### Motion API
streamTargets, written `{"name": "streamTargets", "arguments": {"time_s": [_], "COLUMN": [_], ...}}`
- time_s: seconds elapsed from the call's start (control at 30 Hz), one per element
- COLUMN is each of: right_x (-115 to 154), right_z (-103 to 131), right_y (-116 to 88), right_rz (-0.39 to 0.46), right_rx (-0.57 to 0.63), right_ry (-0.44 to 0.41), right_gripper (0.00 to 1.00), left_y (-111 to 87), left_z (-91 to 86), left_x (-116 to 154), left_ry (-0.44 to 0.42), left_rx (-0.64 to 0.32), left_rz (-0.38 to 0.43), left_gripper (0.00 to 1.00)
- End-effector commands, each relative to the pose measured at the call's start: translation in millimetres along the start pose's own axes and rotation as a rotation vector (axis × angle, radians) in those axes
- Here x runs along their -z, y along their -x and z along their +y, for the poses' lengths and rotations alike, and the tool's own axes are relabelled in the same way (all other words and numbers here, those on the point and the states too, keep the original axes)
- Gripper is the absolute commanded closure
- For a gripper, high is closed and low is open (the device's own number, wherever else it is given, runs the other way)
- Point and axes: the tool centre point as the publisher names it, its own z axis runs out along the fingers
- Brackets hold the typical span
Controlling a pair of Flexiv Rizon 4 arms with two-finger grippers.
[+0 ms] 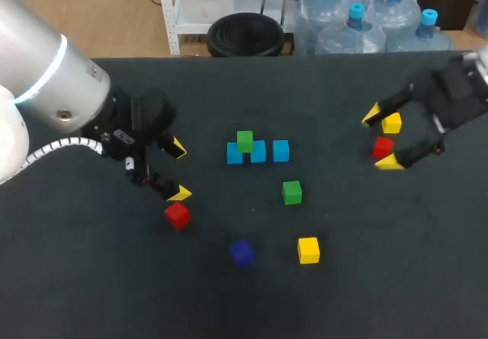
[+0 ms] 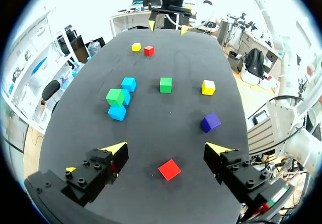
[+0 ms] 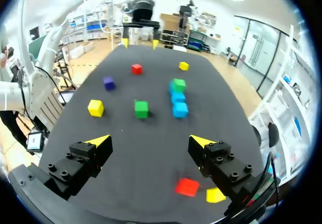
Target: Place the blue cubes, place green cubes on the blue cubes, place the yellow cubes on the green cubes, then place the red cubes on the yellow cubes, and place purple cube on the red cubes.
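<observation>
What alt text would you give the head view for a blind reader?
Three blue cubes in a row carry one green cube; another green cube, a yellow cube and a purple cube lie loose. The left gripper is open by a red cube, the right gripper open by a second red cube and second yellow cube.

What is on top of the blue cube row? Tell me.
One green cube sits on the blue cubes, over the row's left end. The rightmost blue cube has a bare top. The tops beneath the green cube are hidden.
</observation>
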Motion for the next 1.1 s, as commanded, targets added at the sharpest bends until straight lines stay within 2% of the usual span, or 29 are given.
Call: {"name": "streamTargets", "arguments": {"time_s": [0.03,0.3,0.57,1.1], "right_x": [-21,-54,-95,-148], "right_z": [8,19,18,19], "right_y": [6,9,10,19], "right_rz": [0.016,0.033,0.002,-0.002], "right_rx": [-0.001,-0.014,0.001,0.003], "right_ry": [0.000,0.006,0.037,0.103], "right_gripper": [0.00,0.00,0.00,0.00], "left_y": [-0.7,-0.7,-0.7,-0.7], "left_z": [1.4,1.4,1.4,1.4], "left_x": [0,0,0,0], "left_ry": [-0.003,-0.003,-0.003,-0.003], "left_rx": [-0.003,-0.003,-0.003,-0.003], "left_rz": [-0.004,-0.004,-0.004,-0.004], "left_gripper": [0.00,0.00,0.00,0.00]}}
